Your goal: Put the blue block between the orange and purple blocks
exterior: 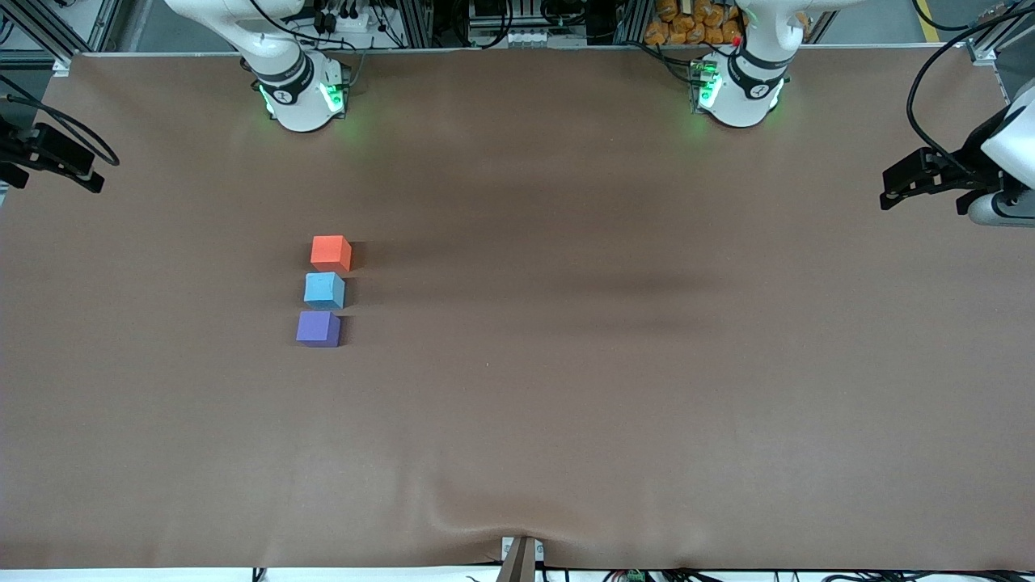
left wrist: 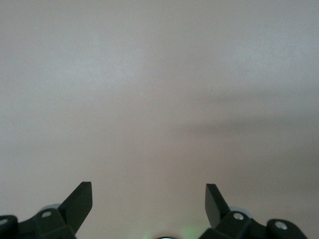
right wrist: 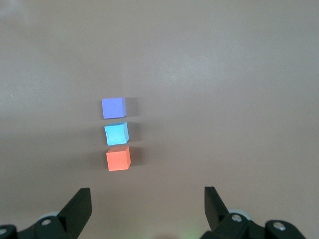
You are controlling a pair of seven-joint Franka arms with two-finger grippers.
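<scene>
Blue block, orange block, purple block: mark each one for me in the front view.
blue block (exterior: 324, 290), front view, top face.
orange block (exterior: 331, 252), front view, top face.
purple block (exterior: 317, 328), front view, top face.

orange block (exterior: 331, 253), blue block (exterior: 324, 290), purple block (exterior: 318, 329)

The small sky-blue matte cube (exterior: 324, 290), the orange-red matte cube (exterior: 331, 252) and the violet-purple matte cube (exterior: 318, 329) look foam-like and dull; the brown surface (exterior: 566, 364) is smooth, cloth-like, faintly wrinkled
</scene>
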